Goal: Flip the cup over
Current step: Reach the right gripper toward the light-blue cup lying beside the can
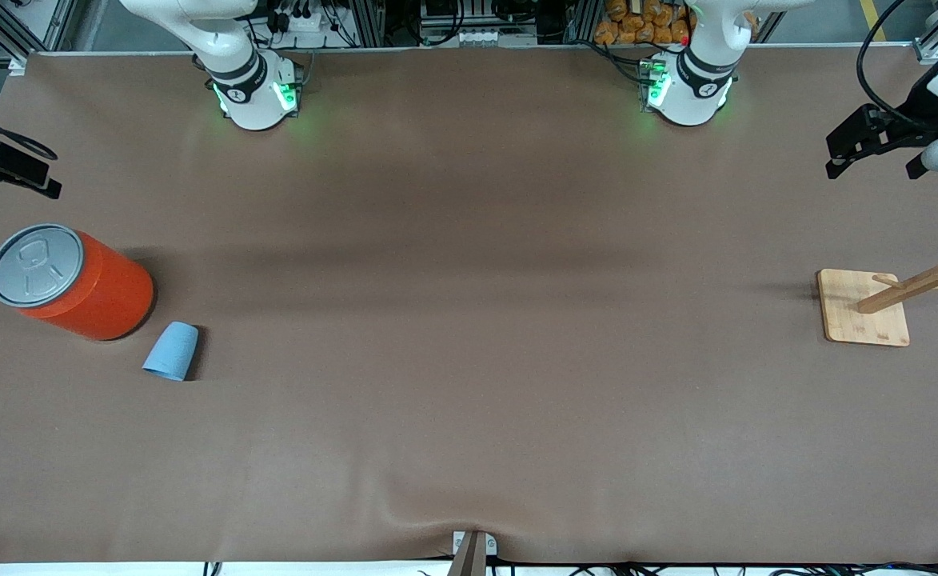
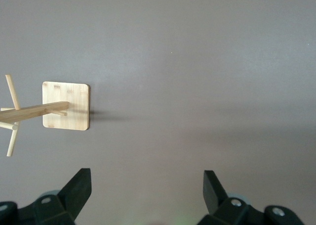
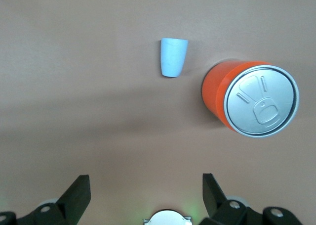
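The small light blue cup (image 1: pixel 171 350) appears to lie on its side on the brown table, wider end toward the front camera. It is beside the orange can and a little nearer to the front camera. It also shows in the right wrist view (image 3: pixel 174 57). My right gripper (image 1: pixel 14 180) is open and empty, up in the air at the right arm's end of the table, above the can; its own view (image 3: pixel 146 185) shows the jaws wide apart. My left gripper (image 1: pixel 872 168) is open and empty, up over the left arm's end of the table, in its own view (image 2: pixel 147 185) above bare cloth.
A large orange can with a grey lid (image 1: pixel 73 282) stands upright beside the cup, also in the right wrist view (image 3: pixel 249 101). A wooden peg rack on a square base (image 1: pixel 864 312) stands at the left arm's end, also in the left wrist view (image 2: pixel 65 106).
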You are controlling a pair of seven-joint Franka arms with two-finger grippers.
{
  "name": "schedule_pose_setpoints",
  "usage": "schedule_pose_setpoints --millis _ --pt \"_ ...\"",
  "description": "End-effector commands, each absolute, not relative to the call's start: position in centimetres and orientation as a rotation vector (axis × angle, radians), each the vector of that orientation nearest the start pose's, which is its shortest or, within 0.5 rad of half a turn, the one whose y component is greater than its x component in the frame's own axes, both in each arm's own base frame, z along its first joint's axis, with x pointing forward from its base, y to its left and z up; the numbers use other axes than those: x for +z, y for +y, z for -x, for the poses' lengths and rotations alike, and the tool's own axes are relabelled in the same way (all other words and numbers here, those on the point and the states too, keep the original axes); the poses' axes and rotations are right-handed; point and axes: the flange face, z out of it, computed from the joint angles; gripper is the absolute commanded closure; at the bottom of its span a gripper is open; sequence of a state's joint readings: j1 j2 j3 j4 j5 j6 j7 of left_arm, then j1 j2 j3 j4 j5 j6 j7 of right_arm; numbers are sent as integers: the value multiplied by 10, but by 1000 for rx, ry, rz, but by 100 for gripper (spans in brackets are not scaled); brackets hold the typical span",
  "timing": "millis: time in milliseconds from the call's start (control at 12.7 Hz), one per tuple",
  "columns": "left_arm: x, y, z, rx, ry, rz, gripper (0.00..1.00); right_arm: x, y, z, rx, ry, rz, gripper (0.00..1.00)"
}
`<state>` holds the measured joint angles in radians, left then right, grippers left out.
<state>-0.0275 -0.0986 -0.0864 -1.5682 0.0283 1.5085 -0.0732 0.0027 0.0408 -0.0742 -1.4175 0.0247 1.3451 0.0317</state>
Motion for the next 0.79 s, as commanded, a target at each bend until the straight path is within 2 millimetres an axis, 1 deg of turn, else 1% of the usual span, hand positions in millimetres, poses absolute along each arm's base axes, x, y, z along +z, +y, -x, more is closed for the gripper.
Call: schedule_pose_setpoints --millis 0,158,237,316,395,474,553,632,711 --pt "681 -62 -514 -79 48 3125 0 655 -37 -538 158 99 3143 0" --pt "686 -62 -520 -66 48 3116 0 657 -39 -539 131 55 3144 0" --pt "684 -61 -524 -50 47 3111 0 655 -40 -540 131 58 3146 0" --pt "682 -61 -526 -38 61 3109 0 648 -42 -541 145 63 3144 0" --pt "679 -59 -526 -31 68 3110 0 637 -46 -543 148 74 3144 0" --pt "679 -56 -527 -28 76 3111 0 622 -54 -545 172 98 3140 0" --pt "678 -56 -527 -25 83 3111 0 601 -57 -546 220 117 3124 0" --pt "679 -60 -524 -26 90 3108 0 579 -57 -549 236 129 3116 0" --pt "676 -64 -520 24 96 3105 0 559 -54 -551 246 123 3116 0"
